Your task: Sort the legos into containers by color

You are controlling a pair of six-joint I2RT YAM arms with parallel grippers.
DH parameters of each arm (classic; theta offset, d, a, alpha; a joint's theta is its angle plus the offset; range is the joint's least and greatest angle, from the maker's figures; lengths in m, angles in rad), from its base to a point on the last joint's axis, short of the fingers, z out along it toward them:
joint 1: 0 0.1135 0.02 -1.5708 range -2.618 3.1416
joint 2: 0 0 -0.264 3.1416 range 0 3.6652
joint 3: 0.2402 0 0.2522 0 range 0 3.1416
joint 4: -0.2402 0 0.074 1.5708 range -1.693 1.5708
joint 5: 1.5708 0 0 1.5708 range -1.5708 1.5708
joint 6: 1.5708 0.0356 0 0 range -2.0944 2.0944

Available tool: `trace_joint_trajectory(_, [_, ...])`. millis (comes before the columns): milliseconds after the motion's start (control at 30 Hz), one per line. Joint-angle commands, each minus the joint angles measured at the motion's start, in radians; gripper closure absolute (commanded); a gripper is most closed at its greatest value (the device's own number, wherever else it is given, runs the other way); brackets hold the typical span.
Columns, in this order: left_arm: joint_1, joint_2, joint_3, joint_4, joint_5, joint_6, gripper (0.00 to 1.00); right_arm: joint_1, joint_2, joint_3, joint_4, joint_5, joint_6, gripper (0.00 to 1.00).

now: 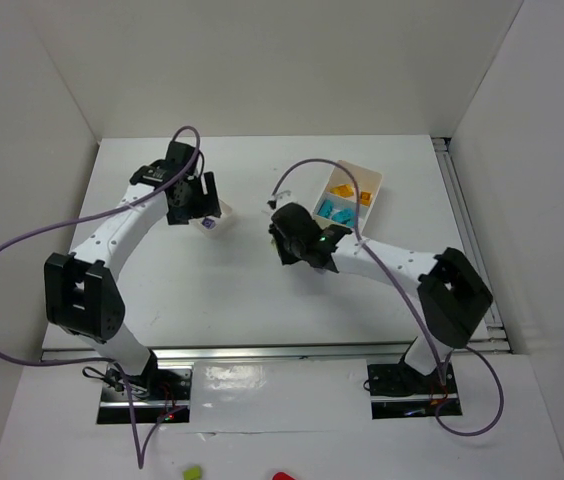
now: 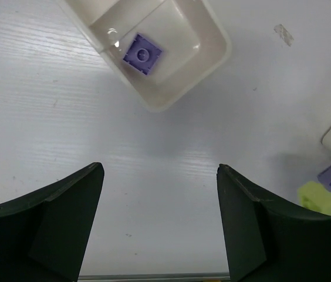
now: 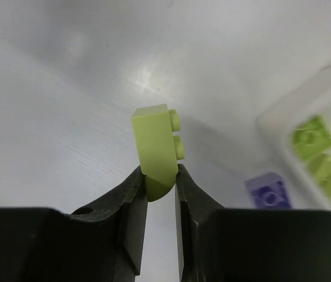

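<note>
Right gripper (image 3: pixel 161 176): clamped on one lime brick (image 3: pixel 156 147), held near the large tray (image 3: pixel 271 122).
Left gripper (image 2: pixel 159 226): fingers spread, holding nothing, just short of the small tray (image 2: pixel 215 53).
Loose purple brick (image 3: pixel 268 192): on the table (image 3: pixel 66 117) beside the large tray.
Risk, as we judge it: we pinch only the lime brick's lower end, so it may swivel and drop outside the green section.

The smaller tray (image 2: pixel 215 50), left, has one lego (image 2: pixel 142 53) in it; the larger tray (image 1: pixel 362 170), right and farther, holds several.
</note>
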Motion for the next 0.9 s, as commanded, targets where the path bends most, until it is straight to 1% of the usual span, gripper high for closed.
trace_joint_trajectory(0, [-0.053, 0.014, -0.018, 0.024, 0.044, 0.039, 0.13, -0.071, -0.150, 0.058, -0.046, 0.108, 0.024, 0.85])
trace_joint_trajectory(133, [-0.108, 0.024, -0.050, 0.057, 0.101, 0.057, 0.13, -0.152, -0.213, 0.049, -0.089, 0.119, 0.033, 0.85])
trace_joint_trajectory(167, [-0.134, 0.024, -0.050, 0.070, 0.113, 0.057, 0.13, -0.181, -0.223, 0.033, -0.089, 0.119, 0.033, 0.82])
trace_joint_trajectory(267, [-0.177, 0.024, -0.090, 0.103, 0.155, 0.057, 0.13, -0.237, -0.232, 0.006, -0.079, 0.119, 0.033, 0.81])
trace_joint_trajectory(333, [-0.220, 0.034, -0.099, 0.118, 0.189, 0.068, 0.13, -0.246, -0.232, -0.004, -0.078, 0.094, 0.033, 0.79])
trace_joint_trajectory(367, [-0.234, 0.034, -0.099, 0.118, 0.189, 0.068, 0.13, -0.258, -0.232, -0.013, -0.069, 0.094, 0.033, 0.77])
trace_joint_trajectory(400, [-0.265, 0.034, -0.099, 0.141, 0.214, 0.068, 0.13, -0.258, -0.223, -0.013, -0.069, 0.083, 0.033, 0.69])
trace_joint_trajectory(467, [-0.297, 0.044, -0.099, 0.155, 0.215, 0.068, 0.13, -0.268, -0.223, -0.013, -0.083, 0.083, 0.033, 0.56])
trace_joint_trajectory(500, [-0.329, 0.055, -0.099, 0.155, 0.225, 0.068, 0.12, -0.268, -0.223, -0.013, -0.083, 0.099, 0.033, 0.55])
trace_joint_trajectory(600, [-0.387, 0.081, -0.088, 0.196, 0.239, 0.079, 0.12, -0.287, -0.264, -0.022, -0.095, 0.118, 0.042, 0.45])
trace_joint_trajectory(667, [-0.417, 0.103, -0.079, 0.225, 0.250, 0.102, 0.12, -0.301, -0.316, -0.022, -0.118, 0.134, 0.042, 0.43])
trace_joint_trajectory(767, [-0.470, 0.176, -0.029, 0.247, 0.264, 0.111, 0.12, -0.353, -0.417, -0.066, -0.131, 0.201, 0.042, 0.43])
trace_joint_trajectory(800, [-0.484, 0.196, -0.015, 0.259, 0.264, 0.111, 0.12, -0.388, -0.443, -0.089, -0.158, 0.220, 0.058, 0.43])
trace_joint_trajectory(867, [-0.536, 0.242, 0.019, 0.277, 0.249, 0.133, 0.09, -0.428, -0.517, -0.100, -0.192, 0.267, 0.085, 0.43])
